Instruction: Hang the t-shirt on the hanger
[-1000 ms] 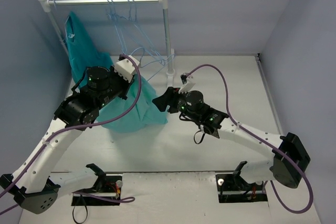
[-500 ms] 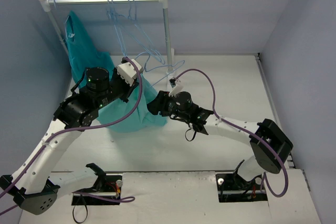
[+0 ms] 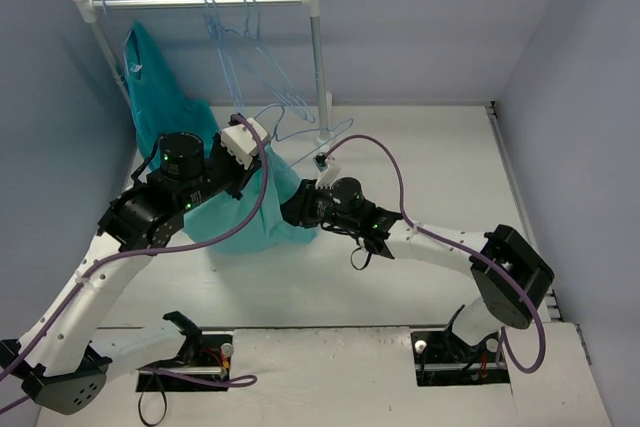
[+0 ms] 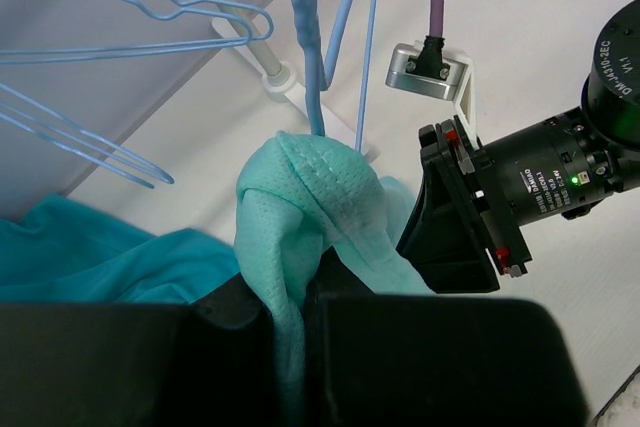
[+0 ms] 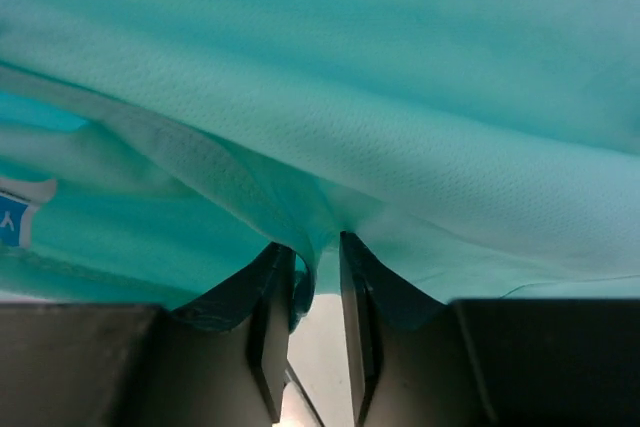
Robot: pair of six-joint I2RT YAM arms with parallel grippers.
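Note:
The mint-teal t-shirt (image 3: 255, 222) hangs from my left gripper (image 3: 257, 152), which is shut on a bunched fold of it (image 4: 310, 197). A pale-blue hanger (image 3: 300, 119) lies just beyond that gripper. In the left wrist view its wire (image 4: 306, 47) runs down into the top of the fold. My right gripper (image 3: 293, 209) is at the shirt's lower right side. Its jaws (image 5: 315, 247) stand nearly closed with a hem of the shirt (image 5: 400, 97) between the tips. A white tag (image 5: 20, 212) shows at the left of the right wrist view.
A white-and-metal clothes rail (image 3: 200, 2) stands at the back with several more pale-blue hangers (image 3: 235, 27) on it. A darker turquoise garment (image 3: 150, 87) hangs at its left end. The rail's right post (image 3: 320, 67) stands close behind both grippers.
My right gripper has moved left to the shirt's lower edge and is closing on its hem. My left arm has shifted slightly, still holding the shirt.

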